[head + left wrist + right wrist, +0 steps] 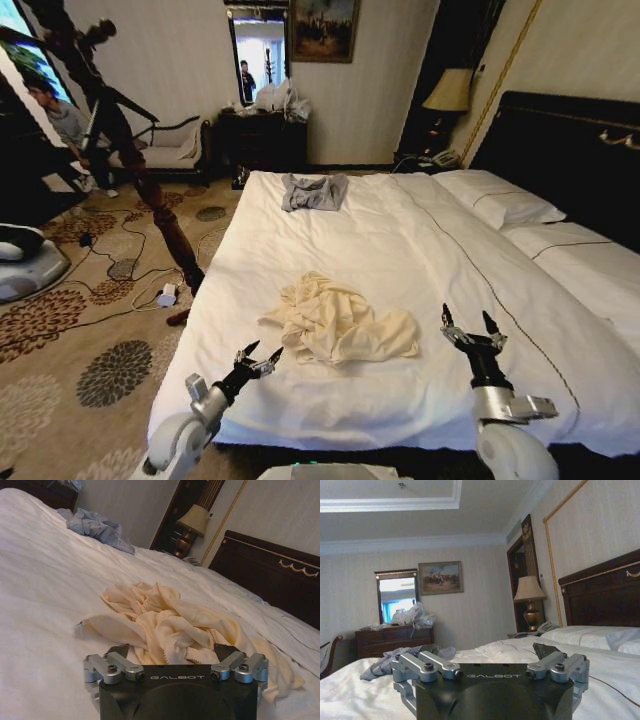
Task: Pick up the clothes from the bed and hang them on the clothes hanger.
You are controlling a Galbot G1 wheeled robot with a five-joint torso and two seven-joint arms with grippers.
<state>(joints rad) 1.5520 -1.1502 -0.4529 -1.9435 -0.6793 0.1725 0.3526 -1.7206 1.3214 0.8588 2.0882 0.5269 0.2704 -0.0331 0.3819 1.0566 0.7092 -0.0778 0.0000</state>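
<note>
The cream clothes (338, 322) lie crumpled in a heap on the white bed (400, 240), near its foot end. My left gripper (259, 361) hovers open just left of the heap, its fingers aimed at the fabric. From the left wrist view the clothes (170, 625) sit directly ahead of the open fingers (122, 667), with nothing held. My right gripper (472, 329) is open and about level above the sheet, to the right of the heap and apart from it. The clothes hanger is the dark wooden coat stand at left.
A small grey garment (313, 191) lies at the bed's far end. White pillows (497, 198) and a dark headboard (570, 150) line the right. The dark wooden coat stand (140, 170) and cables (130, 270) occupy the carpet at left.
</note>
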